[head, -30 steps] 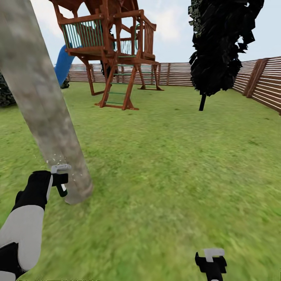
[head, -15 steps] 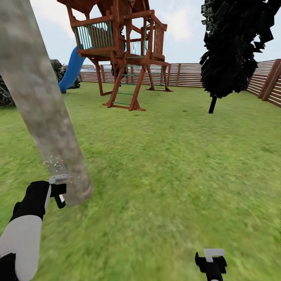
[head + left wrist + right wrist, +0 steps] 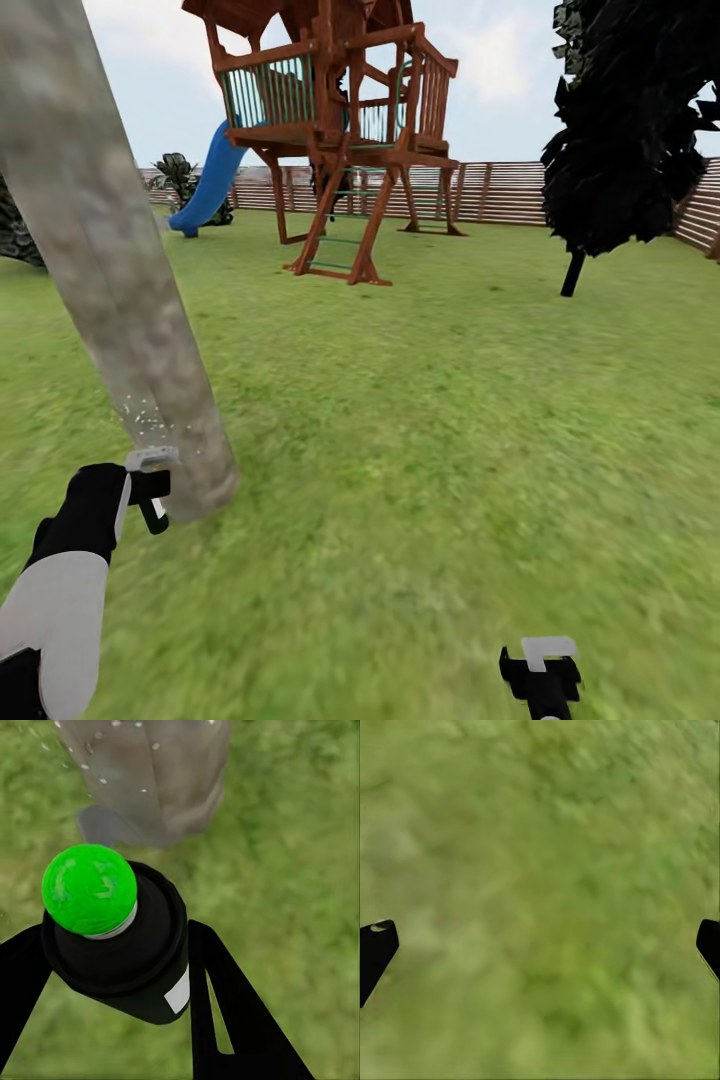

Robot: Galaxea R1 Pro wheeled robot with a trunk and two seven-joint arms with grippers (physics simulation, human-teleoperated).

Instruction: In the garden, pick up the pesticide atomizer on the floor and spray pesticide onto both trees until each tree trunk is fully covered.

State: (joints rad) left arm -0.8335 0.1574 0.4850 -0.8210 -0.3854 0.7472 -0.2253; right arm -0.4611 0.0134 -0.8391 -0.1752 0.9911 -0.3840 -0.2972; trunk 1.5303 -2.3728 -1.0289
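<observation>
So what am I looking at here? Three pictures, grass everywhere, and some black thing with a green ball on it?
This is a simulated two-armed robot in a garden. The big picture is from a camera on its head, looking down over both arms; the other two are from cameras near each wrist. The left gripper has its jaws closed around a black pesticide atomizer, whose green cap is your green ball. It points at the base of a tan-grey tree trunk, where white droplets fleck the bark. The right gripper is open with nothing in it, and its camera looks down at the lawn. Behind stand a wooden play tower and a fence.
</observation>
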